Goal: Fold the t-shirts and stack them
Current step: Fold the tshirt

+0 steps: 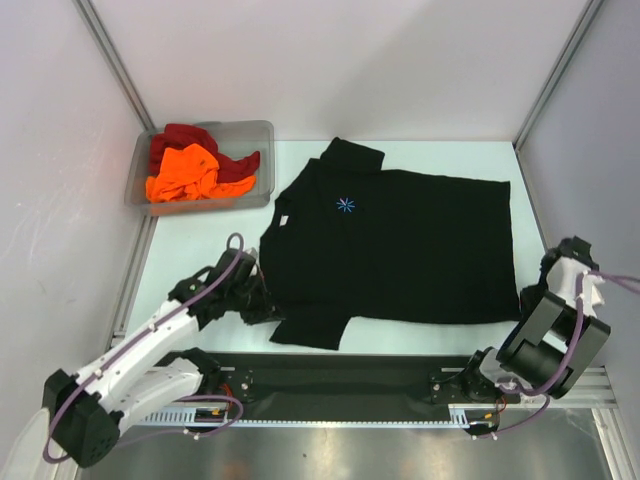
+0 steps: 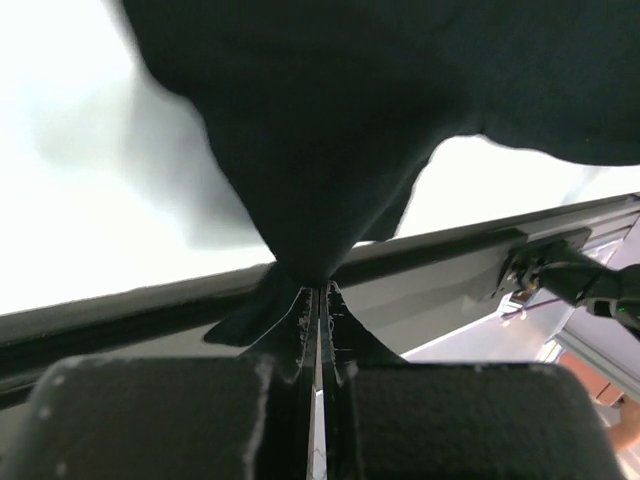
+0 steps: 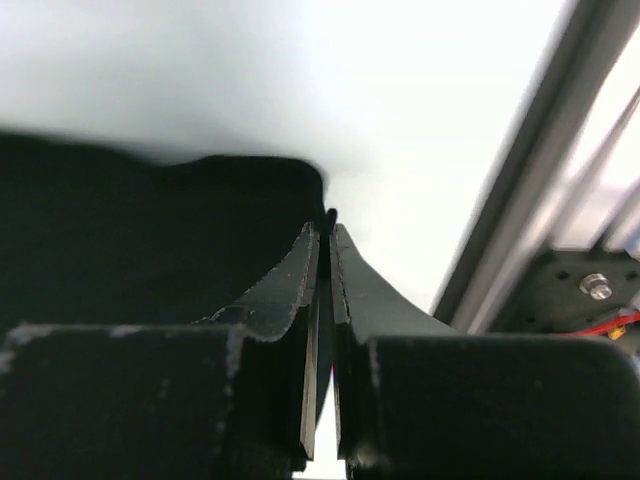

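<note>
A black t-shirt (image 1: 400, 250) with a light-blue starburst mark (image 1: 345, 205) lies spread flat on the table, collar toward the left. My left gripper (image 1: 262, 300) is shut on its near-left sleeve; in the left wrist view the cloth (image 2: 330, 120) bunches into the closed fingertips of the gripper (image 2: 320, 288). My right gripper (image 1: 528, 298) is shut on the shirt's near-right hem corner, and the right wrist view shows a thin edge of the black cloth (image 3: 120, 230) pinched between that gripper's tips (image 3: 328, 225). An orange t-shirt (image 1: 185, 175) and a dark red t-shirt (image 1: 185, 135) lie crumpled in the bin.
The clear grey plastic bin (image 1: 230, 126) stands at the back left, close to the black shirt's collar. A black rail (image 1: 340, 375) runs along the near table edge between the arm bases. White walls with metal frame posts (image 1: 555, 75) close in both sides.
</note>
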### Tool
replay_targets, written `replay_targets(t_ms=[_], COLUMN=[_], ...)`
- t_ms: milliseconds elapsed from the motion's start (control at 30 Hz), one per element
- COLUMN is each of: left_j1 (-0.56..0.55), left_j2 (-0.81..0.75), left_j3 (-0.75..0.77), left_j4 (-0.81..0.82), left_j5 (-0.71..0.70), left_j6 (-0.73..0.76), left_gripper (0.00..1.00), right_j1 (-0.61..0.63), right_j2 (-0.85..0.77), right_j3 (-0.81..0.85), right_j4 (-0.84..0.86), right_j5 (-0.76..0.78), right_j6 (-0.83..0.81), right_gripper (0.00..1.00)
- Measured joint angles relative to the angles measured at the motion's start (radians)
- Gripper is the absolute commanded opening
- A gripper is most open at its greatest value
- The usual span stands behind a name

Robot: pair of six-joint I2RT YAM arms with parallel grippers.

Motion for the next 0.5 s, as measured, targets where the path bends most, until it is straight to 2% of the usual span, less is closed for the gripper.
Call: replay_targets(t_ms=[233,500], left_j1=[0.007,0.080], left_j2=[0.264,0.526], left_j3=[0.276,0.527], left_j4=[0.013,0.023], left_j5=[-0.036,-0.055], left_j6=[0.086,0.167], left_gripper=[0.00,0.00], right_j1=[0.134,0.188], right_j2=[0.113,0.243], right_j3=[0.143,0.203], right_j4=[0.009,0.034], right_j5=[0.037,0.039], right_j6=[-0.021,-0.087], right_gripper=[0.00,0.00])
